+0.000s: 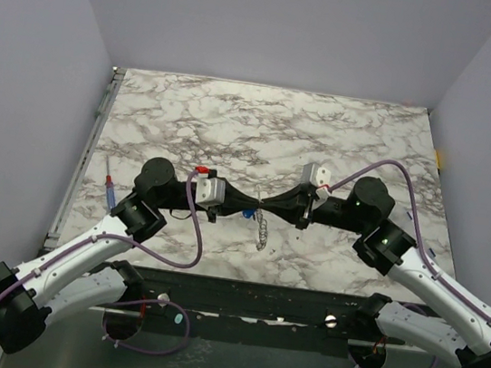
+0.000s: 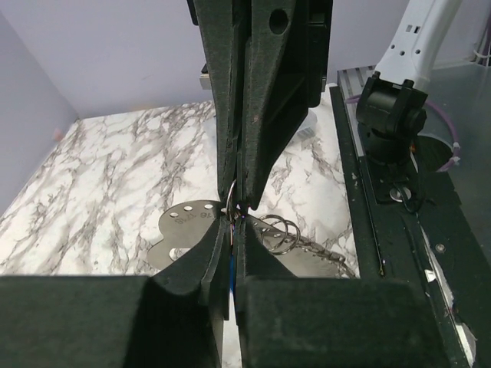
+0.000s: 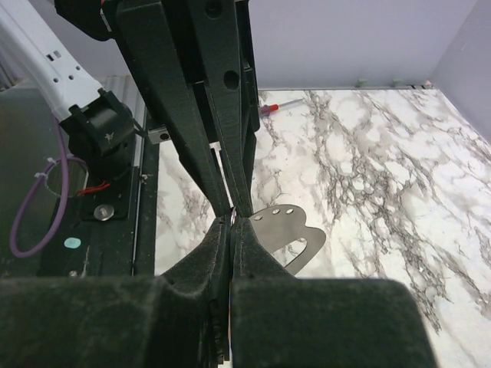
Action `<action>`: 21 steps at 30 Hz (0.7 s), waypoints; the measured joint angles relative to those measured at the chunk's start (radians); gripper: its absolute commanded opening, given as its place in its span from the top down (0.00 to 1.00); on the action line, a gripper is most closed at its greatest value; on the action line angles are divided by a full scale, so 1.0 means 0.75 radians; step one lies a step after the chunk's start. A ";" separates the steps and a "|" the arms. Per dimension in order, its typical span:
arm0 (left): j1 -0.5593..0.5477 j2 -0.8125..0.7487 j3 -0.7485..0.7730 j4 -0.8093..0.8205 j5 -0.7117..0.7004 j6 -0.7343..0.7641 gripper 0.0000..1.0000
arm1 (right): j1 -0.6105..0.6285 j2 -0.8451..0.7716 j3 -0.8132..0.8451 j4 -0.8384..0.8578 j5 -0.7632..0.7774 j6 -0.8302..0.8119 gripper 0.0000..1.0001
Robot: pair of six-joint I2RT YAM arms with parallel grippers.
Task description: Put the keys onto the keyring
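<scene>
My two grippers meet tip to tip above the middle of the marble table [image 1: 262,131]. The left gripper [image 1: 254,206] [image 2: 232,220] is shut on a key with a blue head [image 2: 230,270], which shows as a blue sliver between the pads. The right gripper [image 1: 272,205] [image 3: 232,221] is shut on the thin silvery keyring [image 2: 232,192] [image 3: 232,217], right at the left gripper's tips. From the ring hang a flat silvery tag with holes [image 2: 180,230] [image 3: 290,230], smaller wire loops [image 2: 281,231] and a beaded chain [image 1: 262,232] [image 2: 326,251]. Other keys are hidden.
A screwdriver with a blue and red handle [image 1: 109,189] [image 3: 278,106] lies near the table's left edge. The black base rail [image 1: 239,297] runs along the near edge, with purple cables [image 1: 191,231] looping off both arms.
</scene>
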 measured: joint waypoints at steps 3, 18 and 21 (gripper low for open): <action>-0.003 -0.003 0.000 -0.001 -0.020 0.009 0.93 | 0.000 -0.005 -0.001 0.001 0.020 0.004 0.99; -0.007 0.004 -0.002 0.014 -0.063 -0.020 0.68 | 0.000 -0.035 -0.038 0.226 0.141 0.080 0.99; -0.007 0.014 -0.010 0.060 -0.062 -0.069 0.70 | 0.000 -0.014 -0.053 0.317 0.139 0.116 0.99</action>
